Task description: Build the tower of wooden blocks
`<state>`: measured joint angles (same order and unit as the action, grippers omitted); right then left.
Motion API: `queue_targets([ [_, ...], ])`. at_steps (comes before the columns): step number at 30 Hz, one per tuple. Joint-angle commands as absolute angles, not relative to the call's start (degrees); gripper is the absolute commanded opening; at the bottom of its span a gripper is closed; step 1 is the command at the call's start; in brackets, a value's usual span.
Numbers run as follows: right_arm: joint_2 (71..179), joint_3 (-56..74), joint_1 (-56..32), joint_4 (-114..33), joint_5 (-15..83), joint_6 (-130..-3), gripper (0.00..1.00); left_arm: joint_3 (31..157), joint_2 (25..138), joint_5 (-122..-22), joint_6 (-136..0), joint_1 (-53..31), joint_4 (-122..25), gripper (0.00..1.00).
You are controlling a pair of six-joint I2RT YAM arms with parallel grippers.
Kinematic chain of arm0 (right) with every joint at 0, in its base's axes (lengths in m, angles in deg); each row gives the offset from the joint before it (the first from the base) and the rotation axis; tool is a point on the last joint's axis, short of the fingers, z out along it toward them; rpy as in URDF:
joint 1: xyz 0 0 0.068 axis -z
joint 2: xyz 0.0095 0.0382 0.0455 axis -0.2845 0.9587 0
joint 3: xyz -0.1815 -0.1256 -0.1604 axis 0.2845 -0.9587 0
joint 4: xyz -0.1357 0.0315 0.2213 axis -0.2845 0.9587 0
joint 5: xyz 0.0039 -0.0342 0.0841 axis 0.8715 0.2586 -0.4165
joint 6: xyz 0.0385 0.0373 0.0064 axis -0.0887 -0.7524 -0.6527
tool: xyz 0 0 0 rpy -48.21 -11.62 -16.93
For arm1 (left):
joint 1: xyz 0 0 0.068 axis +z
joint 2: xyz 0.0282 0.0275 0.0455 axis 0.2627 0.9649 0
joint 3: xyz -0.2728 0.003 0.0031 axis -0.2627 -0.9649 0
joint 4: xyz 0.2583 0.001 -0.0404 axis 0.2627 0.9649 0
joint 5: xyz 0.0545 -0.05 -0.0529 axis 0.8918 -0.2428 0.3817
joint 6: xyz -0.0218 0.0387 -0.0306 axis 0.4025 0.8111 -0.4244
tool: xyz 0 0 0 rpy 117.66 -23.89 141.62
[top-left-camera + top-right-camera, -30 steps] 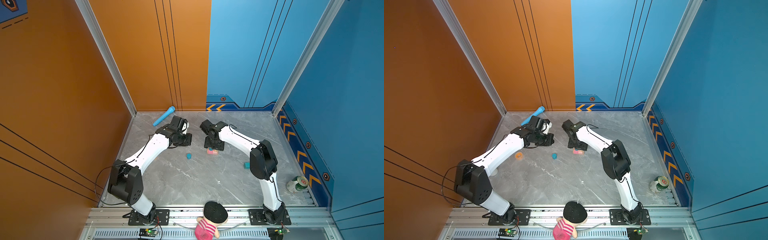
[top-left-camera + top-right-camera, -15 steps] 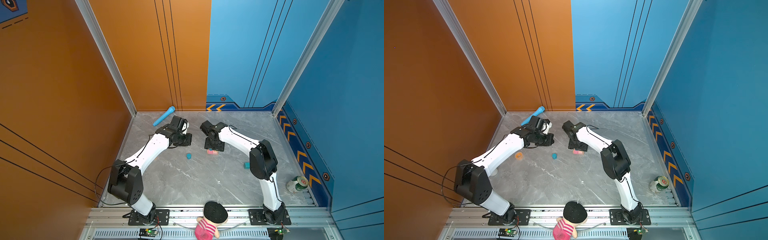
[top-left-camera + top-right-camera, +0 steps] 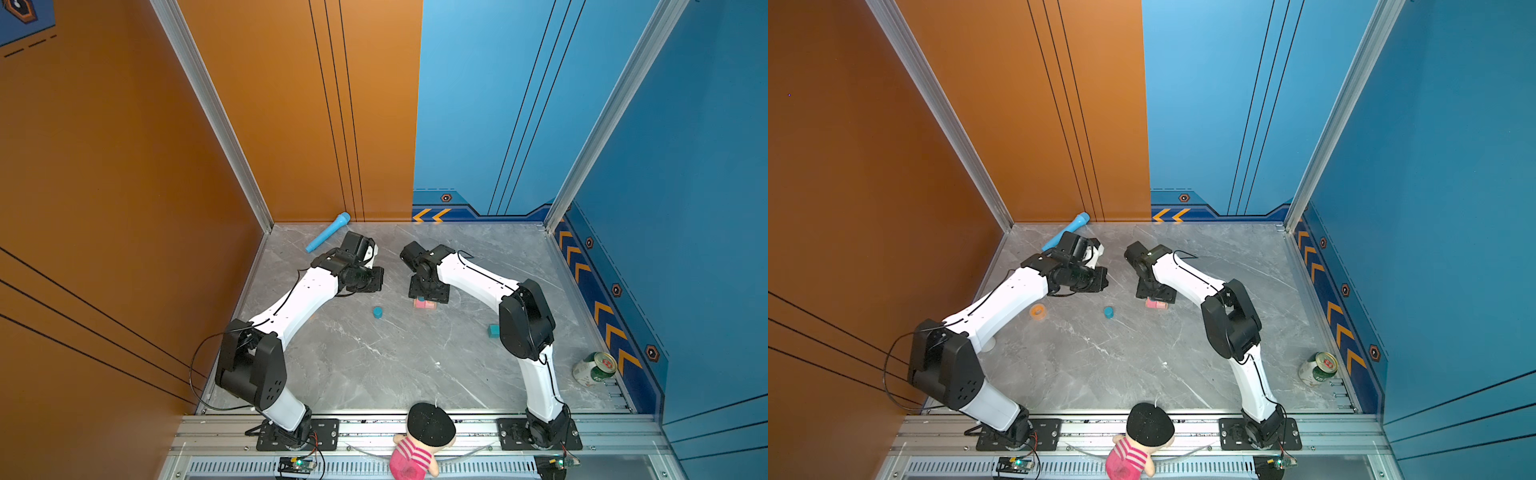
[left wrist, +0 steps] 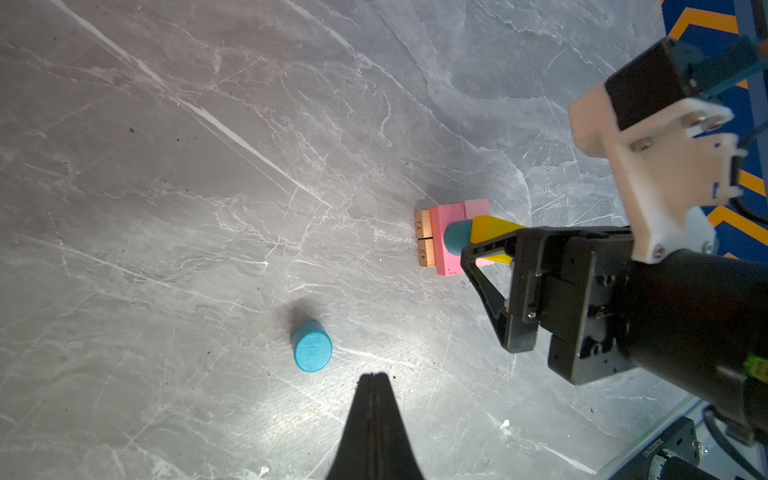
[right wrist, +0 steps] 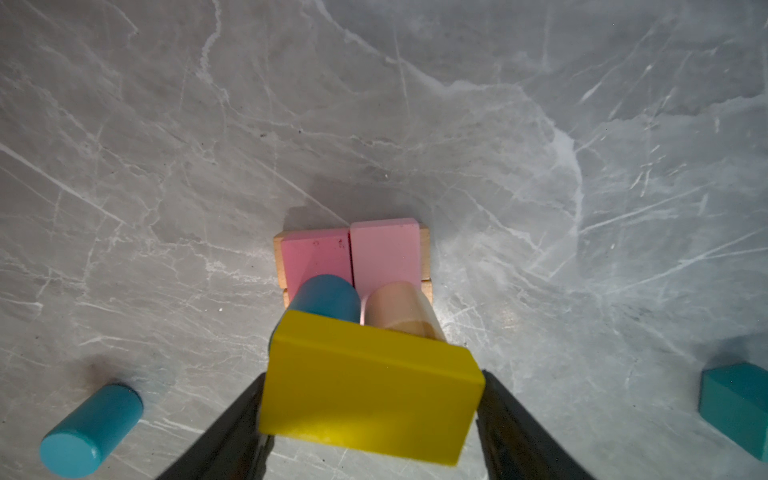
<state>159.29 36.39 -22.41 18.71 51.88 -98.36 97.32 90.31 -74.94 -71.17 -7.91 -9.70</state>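
An orange wall (image 3: 124, 166) closes the left side and a blue wall (image 3: 685, 208) the right, around a smooth grey table (image 3: 374, 374) veined in white. Near the far left corner lies a light-blue toy microphone (image 3: 328, 232). The left tool (image 4: 374, 380) hangs empty above the table, its jaws pressed together. An orange ring (image 3: 1038, 311) shows in a top view only, beside the left arm. A loose blue cylinder (image 3: 377, 312) sits near mid-table. Just right of it stands the tower (image 3: 424, 304): numbered tan bars (image 4: 424, 243), matte pink bars (image 5: 353, 253), a blue and a tan cylinder (image 5: 399, 307), and a glossy yellow bar (image 5: 370, 386) on top. The right tool (image 5: 372, 376) flanks that bar's ends; whether it grips I cannot tell. Farther right lie a teal cube (image 3: 493, 331) and a green can (image 3: 594, 369)
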Motion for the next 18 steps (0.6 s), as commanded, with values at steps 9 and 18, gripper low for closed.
queue_targets([
  [9,158.8,38.24,-22.74,18.9,52.95,-97.62,0.87,96.69,89.55,-75.75,-70.14,-7.36,-9.88,0.0],
  [18,154.4,38.55,-23.2,18.95,53.77,-96.86,0.95,96.63,89.31,-75.59,-70.15,-7.33,-9.88,0.0],
])
